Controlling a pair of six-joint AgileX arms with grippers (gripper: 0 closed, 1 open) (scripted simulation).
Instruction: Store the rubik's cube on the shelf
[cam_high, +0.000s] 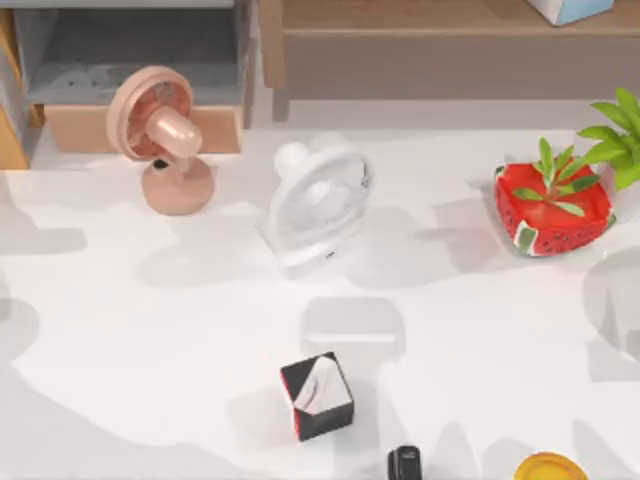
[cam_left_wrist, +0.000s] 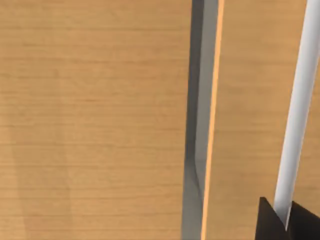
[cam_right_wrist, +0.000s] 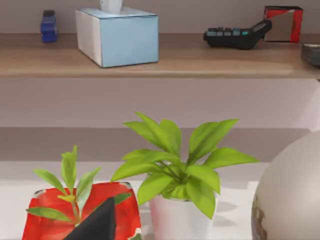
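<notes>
The rubik's cube is out of view. The shelf (cam_high: 440, 45) runs along the back right of the table, a long brown board with a darker front panel; the right wrist view faces its board (cam_right_wrist: 165, 62) from the table side. A dark fingertip (cam_right_wrist: 100, 222) of my right gripper pokes up in front of the red pot. In the left wrist view a dark fingertip (cam_left_wrist: 272, 222) of my left gripper sits close over a light wooden surface with a grey slot.
A black cube (cam_high: 316, 396) with a white-and-red pattern lies front centre. Behind it stand a white fan (cam_high: 320, 200), a pink fan (cam_high: 160, 130), a red strawberry pot (cam_high: 550, 205) and a green plant (cam_high: 620, 130). The shelf carries a tissue box (cam_right_wrist: 117, 35) and a calculator (cam_right_wrist: 235, 36).
</notes>
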